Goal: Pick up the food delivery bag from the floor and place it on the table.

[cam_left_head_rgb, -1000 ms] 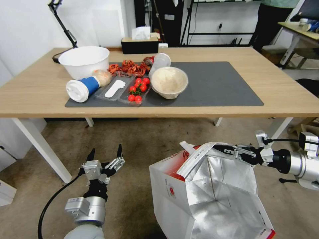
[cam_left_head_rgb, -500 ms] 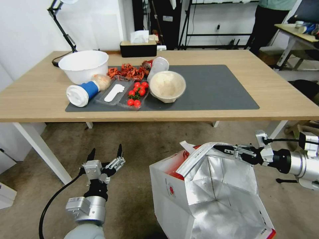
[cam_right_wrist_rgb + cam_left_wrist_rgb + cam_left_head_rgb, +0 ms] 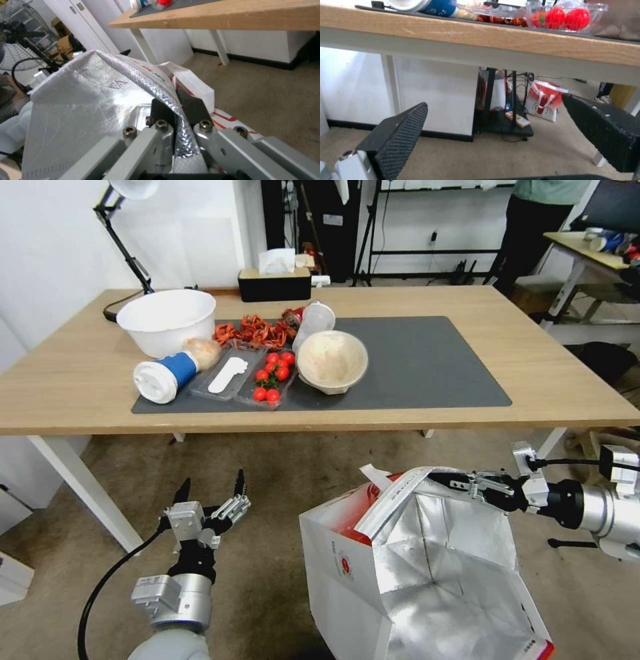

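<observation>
The food delivery bag (image 3: 337,573) stands open on my right, its silver foil lining facing up and a white handle folded over the rim; its base is out of view. My right gripper (image 3: 445,478) is shut on the bag's far rim, and the foil edge (image 3: 100,95) is pinched in the right gripper (image 3: 178,100). My left gripper (image 3: 210,483) hangs open over the floor (image 3: 280,473), left of the bag and apart from it, with the left gripper (image 3: 494,101) holding nothing. The table (image 3: 553,380) stands just ahead, its front edge (image 3: 486,37) above the left gripper.
On the dark mat's (image 3: 433,367) left half lie a tipped blue cup (image 3: 163,373), a tomato tray (image 3: 270,377) and a paper bowl (image 3: 331,360). A white table leg (image 3: 87,487) stands near my left arm. Another red-and-white bag (image 3: 545,100) sits beyond the table.
The table and room have slid downward in the picture, so the camera has moved. The bag and both grippers keep their places in the picture.
</observation>
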